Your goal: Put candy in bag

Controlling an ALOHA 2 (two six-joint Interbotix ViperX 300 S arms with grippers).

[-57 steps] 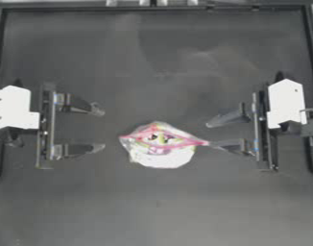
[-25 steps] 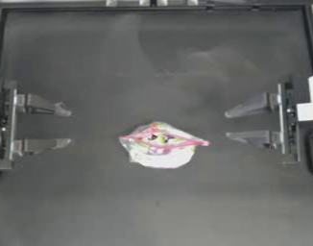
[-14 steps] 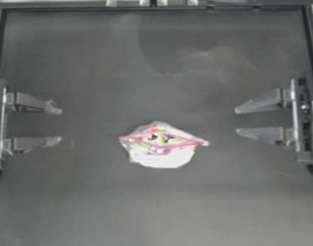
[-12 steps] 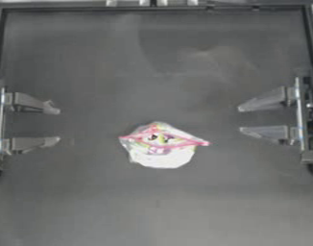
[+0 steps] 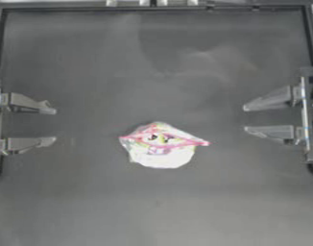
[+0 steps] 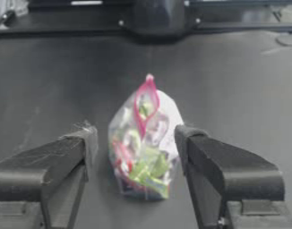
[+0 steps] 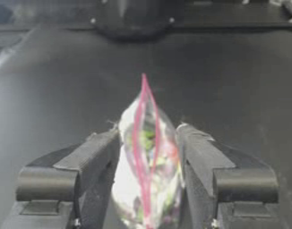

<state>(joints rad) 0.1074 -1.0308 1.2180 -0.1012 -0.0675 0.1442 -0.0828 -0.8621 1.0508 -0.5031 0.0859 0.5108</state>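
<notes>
The bag (image 5: pixel 160 146), clear plastic with a pink seal strip and colourful sweets inside, lies at the middle of the dark table. The candy does not show as a separate thing in any view. My left gripper (image 5: pixel 53 126) is drawn back at the left edge, open and empty, well apart from the bag. My right gripper (image 5: pixel 246 118) sits back at the right side, also open and empty. In the left wrist view the bag (image 6: pixel 145 143) appears beyond the open left gripper (image 6: pixel 135 134). In the right wrist view the bag (image 7: pixel 145 156) appears beyond the open right gripper (image 7: pixel 148 130).
A raised frame (image 5: pixel 152 6) borders the table's far side. Each wrist view shows the opposite arm's dark base (image 6: pixel 157 18) (image 7: pixel 133 20) across the table. Bare dark tabletop surrounds the bag.
Both arms have pulled back from beside the bag toward their own table sides. The bag has stayed where it lay.
</notes>
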